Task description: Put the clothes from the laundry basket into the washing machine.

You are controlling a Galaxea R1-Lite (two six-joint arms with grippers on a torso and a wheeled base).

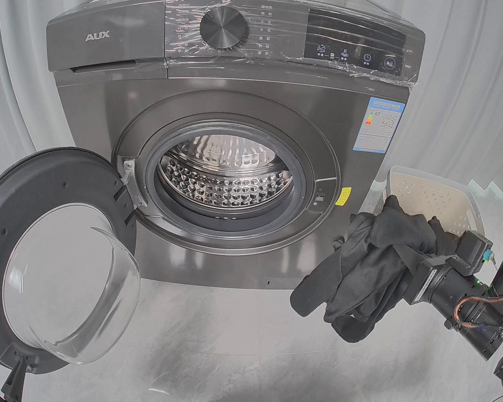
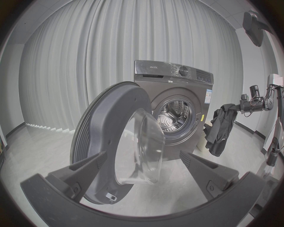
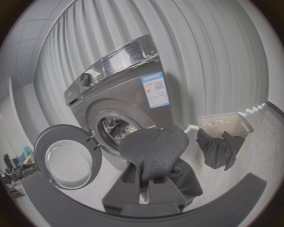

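A grey front-loading washing machine (image 1: 224,119) stands with its round door (image 1: 50,249) swung wide to the left and its steel drum (image 1: 225,172) bare. To its right, my right gripper (image 3: 145,183) is shut on a dark garment (image 1: 369,264), which hangs in folds above the floor beside the machine's lower right corner. A cream laundry basket (image 1: 436,197) sits behind it against the machine. Another dark cloth (image 3: 219,150) drapes over the basket's rim. My left gripper (image 2: 145,174) is open low on the left, just in front of the open door, holding nothing.
Pale curtains (image 2: 88,74) run behind and beside the machine. The smooth grey floor (image 1: 235,351) in front of the drum is free. The open door takes up the space at lower left, close to my left gripper's fingers (image 1: 19,373).
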